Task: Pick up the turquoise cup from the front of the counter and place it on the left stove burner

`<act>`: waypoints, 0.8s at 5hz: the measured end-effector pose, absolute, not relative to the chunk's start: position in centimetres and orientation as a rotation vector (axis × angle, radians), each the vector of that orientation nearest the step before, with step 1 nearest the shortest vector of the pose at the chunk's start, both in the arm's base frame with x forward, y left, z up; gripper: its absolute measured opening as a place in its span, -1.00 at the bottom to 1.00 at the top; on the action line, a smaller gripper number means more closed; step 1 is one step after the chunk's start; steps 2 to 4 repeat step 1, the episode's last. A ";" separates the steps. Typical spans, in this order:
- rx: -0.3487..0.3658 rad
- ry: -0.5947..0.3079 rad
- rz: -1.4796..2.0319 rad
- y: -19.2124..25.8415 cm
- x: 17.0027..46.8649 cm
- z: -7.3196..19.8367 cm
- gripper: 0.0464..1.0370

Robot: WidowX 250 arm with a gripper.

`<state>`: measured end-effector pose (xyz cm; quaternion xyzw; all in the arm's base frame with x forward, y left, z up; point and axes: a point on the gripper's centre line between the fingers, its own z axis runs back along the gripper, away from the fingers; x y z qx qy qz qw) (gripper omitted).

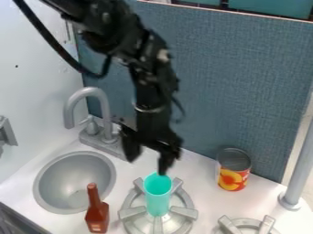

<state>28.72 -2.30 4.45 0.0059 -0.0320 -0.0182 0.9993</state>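
Teal cup was stood upright on the burner, so that much was done, ngl. The tool was spread open above it, nothing gripped. Whether a grab was left to be made couldn't be told.

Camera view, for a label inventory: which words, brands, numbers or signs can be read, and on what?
No text can be read.
Can: fruit picture on its label; any print too small to read.
Red bottle: label marks too small to read.
Turquoise cup: no lettering seen.
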 end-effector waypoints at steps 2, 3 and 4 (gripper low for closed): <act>0.003 -0.038 -0.160 -6.7 26.2 4.5 0.93; 0.003 -0.038 -0.160 -6.7 26.2 4.5 0.93; 0.003 -0.038 -0.160 -6.7 26.2 4.5 0.93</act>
